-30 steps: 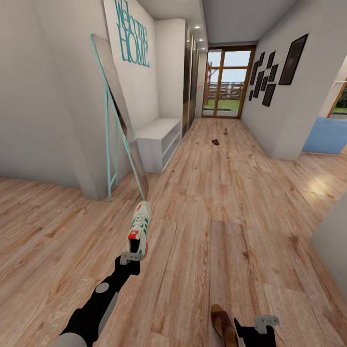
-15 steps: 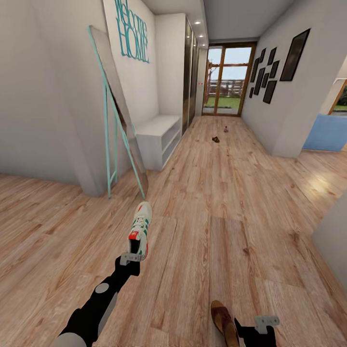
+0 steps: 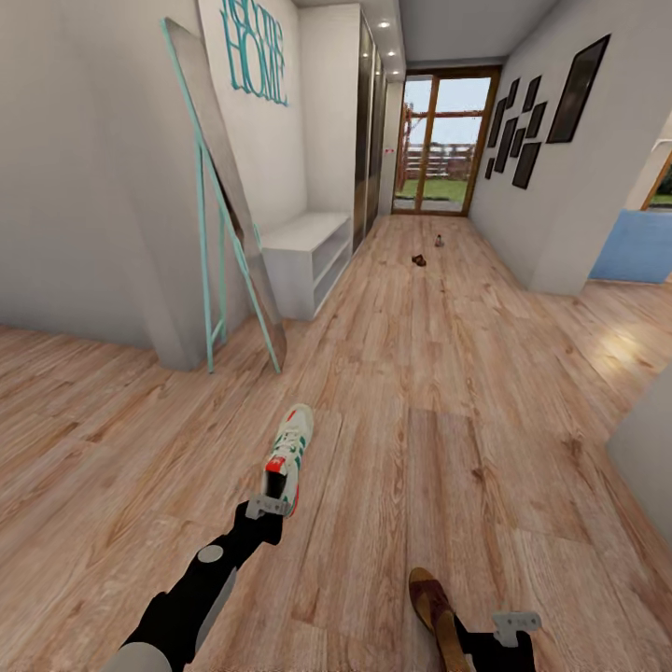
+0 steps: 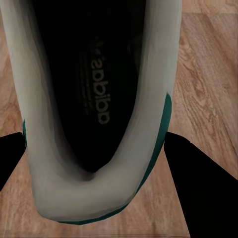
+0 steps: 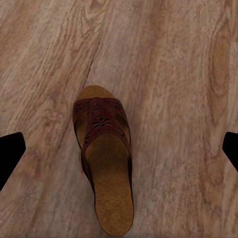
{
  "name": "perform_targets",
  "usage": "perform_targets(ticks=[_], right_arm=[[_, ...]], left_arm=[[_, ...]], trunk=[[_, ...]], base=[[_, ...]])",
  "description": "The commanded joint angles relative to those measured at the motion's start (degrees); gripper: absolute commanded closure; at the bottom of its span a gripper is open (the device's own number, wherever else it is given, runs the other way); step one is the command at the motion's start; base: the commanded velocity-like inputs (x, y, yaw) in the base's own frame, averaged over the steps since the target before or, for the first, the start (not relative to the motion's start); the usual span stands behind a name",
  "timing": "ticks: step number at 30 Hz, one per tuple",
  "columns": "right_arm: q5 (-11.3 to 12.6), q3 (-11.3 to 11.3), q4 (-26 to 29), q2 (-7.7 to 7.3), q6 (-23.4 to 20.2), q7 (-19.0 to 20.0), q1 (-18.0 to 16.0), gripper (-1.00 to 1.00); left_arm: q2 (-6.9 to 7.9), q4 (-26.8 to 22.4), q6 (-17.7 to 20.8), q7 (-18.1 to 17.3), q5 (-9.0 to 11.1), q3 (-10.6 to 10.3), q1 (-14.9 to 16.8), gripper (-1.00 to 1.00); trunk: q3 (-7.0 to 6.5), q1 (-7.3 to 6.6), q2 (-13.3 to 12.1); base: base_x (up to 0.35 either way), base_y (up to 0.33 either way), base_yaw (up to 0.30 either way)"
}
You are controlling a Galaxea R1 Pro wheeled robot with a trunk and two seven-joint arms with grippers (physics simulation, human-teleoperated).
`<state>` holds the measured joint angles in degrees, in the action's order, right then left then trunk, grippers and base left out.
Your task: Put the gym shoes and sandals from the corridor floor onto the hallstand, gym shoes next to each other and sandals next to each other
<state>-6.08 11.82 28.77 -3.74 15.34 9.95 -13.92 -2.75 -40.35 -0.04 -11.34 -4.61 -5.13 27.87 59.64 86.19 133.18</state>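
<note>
left gripper (image 3: 273, 495): clamped on gym shoe (image 3: 289, 455) heel, toe pointing away | right gripper (image 3: 485, 644): fingers spread wide, sandal (image 5: 104, 158) between them, grip unclear | hallstand (image 3: 303, 257) far ahead-left

The white lace-up gym shoe (image 3: 290, 455) carries green side stripes and a red-orange tongue label (its inner lining is black). The flat brown sandal (image 5: 103, 156) has a tan insole and flower-patterned strap. Light brown wood-grain plank flooring (image 3: 448, 392) meets a white-grey open hallstand (image 3: 306, 259).
</note>
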Motion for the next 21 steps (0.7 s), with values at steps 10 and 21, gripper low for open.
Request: perform_targets(ticks=[10, 21], right_arm=[[-0.5, 0.5, 0.0, 0.05, 0.2, 0.4, 0.0, -1.00], [-0.5, 0.5, 0.0, 0.05, 0.2, 0.4, 0.0, -1.00]], left_arm=[[0.02, -0.2, 0.0, -0.2, -0.1, 0.0, -0.1, 1.00], [0.02, -0.1, 0.0, -0.2, -0.1, 0.2, -0.1, 1.00]], trunk=[[2.74, 2.19, 4.0], [5.70, 4.60, 8.5]], base=[[0.000, 0.000, 0.000], [0.000, 0.000, 0.000]])
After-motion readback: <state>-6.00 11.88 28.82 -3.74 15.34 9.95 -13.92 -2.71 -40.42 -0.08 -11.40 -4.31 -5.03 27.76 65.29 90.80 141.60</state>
